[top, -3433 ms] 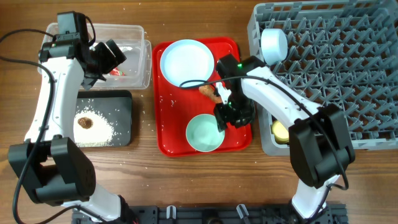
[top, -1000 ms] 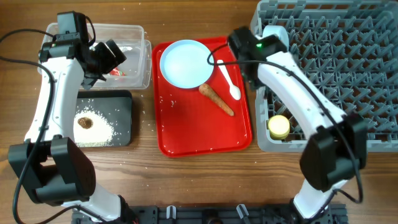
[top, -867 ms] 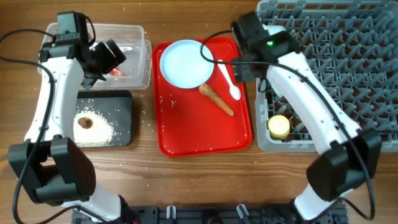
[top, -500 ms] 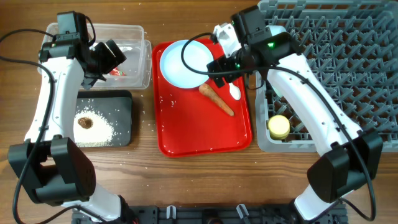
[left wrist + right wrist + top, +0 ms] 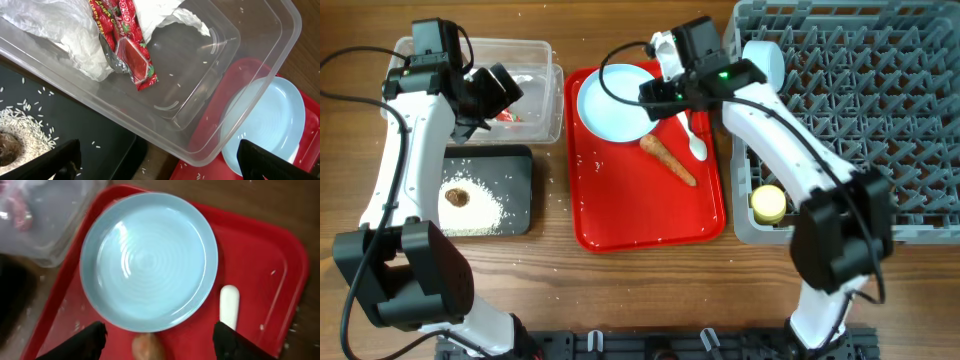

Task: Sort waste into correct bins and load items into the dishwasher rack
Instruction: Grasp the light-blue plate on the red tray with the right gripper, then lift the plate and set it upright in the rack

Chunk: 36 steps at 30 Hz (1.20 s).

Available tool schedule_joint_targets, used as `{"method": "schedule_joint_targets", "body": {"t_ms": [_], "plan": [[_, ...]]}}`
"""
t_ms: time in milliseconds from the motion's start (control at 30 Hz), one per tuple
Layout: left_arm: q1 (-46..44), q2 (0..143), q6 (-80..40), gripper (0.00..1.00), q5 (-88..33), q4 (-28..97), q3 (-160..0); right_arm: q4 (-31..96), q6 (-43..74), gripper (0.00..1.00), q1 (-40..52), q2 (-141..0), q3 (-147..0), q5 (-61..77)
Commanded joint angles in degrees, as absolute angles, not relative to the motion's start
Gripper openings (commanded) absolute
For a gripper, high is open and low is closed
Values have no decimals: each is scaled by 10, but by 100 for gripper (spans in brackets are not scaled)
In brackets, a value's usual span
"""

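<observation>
The pale blue plate lies at the back of the red serving tray, with the orange-brown stick and white spoon beside it. My right gripper hovers open over the plate's right edge. In the right wrist view the plate, spoon and stick tip show between the open fingers. My left gripper is open and empty over the clear tub. The tub holds the napkin and red wrapper.
The black tray holds rice and a brown lump. The grey rack at the right holds a pale blue bowl and the yellow cup. Loose rice grains lie on the red tray.
The teal bowl has left the red tray. My right arm has swung from the rack leftward to above the plate. The left arm has not moved.
</observation>
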<state>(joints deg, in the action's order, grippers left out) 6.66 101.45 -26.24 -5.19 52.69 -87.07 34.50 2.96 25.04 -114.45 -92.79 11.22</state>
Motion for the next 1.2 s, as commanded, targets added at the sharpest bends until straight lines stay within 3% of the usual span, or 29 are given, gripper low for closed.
{"method": "schedule_joint_targets", "body": {"t_ms": [0,267,333,367,467,767,900,1033,1167], "plan": [[69,1010,-262,100,-48,526,-873,327,120,67,252,-1211,-923,83],[69,1010,-262,100,-48,526,-873,305,167,52,252,-1295,-923,77],[69,1010,-262,100,-48,526,-873,305,167,38,252,-1300,-923,73],[69,1010,-262,100,-48,526,-873,305,167,25,252,-1300,-923,68],[69,1010,-262,100,-48,526,-873,309,167,6,252,-1300,-923,50],[69,1010,-262,100,-48,526,-873,329,165,4,247,-1274,-946,43],[69,1010,-262,100,-48,526,-873,338,150,4,231,-1170,-962,28],[69,1010,-262,100,-48,526,-873,352,119,4,202,-1048,-962,-83],[69,1010,-262,100,-48,526,-873,357,20,4,171,-929,-962,-334]]}}
